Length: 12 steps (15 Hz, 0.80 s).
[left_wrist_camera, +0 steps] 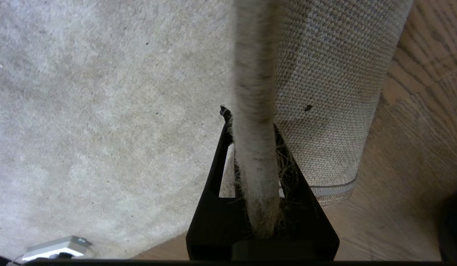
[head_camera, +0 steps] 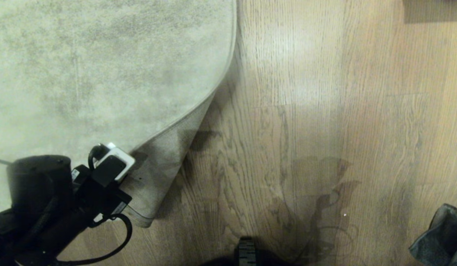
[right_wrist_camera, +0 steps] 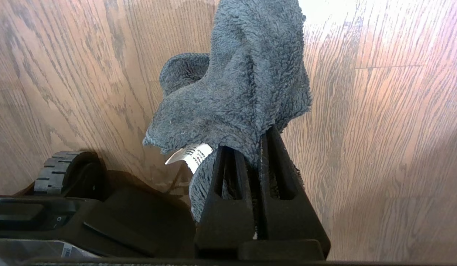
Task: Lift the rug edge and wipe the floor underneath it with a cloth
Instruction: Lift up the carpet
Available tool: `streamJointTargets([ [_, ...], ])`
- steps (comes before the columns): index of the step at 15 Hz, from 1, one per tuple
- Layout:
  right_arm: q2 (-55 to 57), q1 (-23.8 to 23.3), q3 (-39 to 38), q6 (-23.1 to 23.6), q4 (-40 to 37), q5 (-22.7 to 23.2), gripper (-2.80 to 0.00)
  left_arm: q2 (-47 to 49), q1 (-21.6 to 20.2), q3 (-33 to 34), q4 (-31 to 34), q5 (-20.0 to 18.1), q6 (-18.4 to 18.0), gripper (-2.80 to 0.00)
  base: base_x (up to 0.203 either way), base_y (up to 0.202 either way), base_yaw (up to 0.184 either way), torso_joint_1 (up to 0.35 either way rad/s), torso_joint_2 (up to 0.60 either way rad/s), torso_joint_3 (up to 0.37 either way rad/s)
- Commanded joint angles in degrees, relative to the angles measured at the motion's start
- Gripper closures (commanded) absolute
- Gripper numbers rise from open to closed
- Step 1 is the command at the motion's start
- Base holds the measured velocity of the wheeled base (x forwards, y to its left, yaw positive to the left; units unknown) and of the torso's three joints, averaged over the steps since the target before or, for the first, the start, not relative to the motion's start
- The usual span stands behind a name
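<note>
Left gripper [left_wrist_camera: 256, 155] clamped on the rug edge [left_wrist_camera: 255, 111], holding it up and folded back over the rug so the floor [head_camera: 287, 147] beside lies bare for wiping; right gripper [right_wrist_camera: 256, 155] pinched on the cloth [right_wrist_camera: 243, 85], well off from the rug, hanging above bare floor, ready for wiping

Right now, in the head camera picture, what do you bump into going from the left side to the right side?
Left arm holding up the rug → rug edge, folded up so its woven back shows → bare floor → grey cloth at the right border.
</note>
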State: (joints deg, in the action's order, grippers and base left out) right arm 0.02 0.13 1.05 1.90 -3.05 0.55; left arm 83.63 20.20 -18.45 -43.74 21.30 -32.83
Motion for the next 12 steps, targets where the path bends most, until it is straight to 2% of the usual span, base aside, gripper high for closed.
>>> streamJointTargets([
  [1,0.0,0.0,0.0,0.0,0.0,0.1,0.00,0.1,0.4,-0.1,-0.3,0.1,-0.2,0.00,0.000,0.000,0.000,0.000,0.00,0.000],
  [12,0.0,0.0,0.0,0.0,0.0,0.1,0.00,0.0,0.3,1.1,-0.4,0.1,0.6,0.00,-0.009,0.000,0.000,0.000,0.00,0.000],
])
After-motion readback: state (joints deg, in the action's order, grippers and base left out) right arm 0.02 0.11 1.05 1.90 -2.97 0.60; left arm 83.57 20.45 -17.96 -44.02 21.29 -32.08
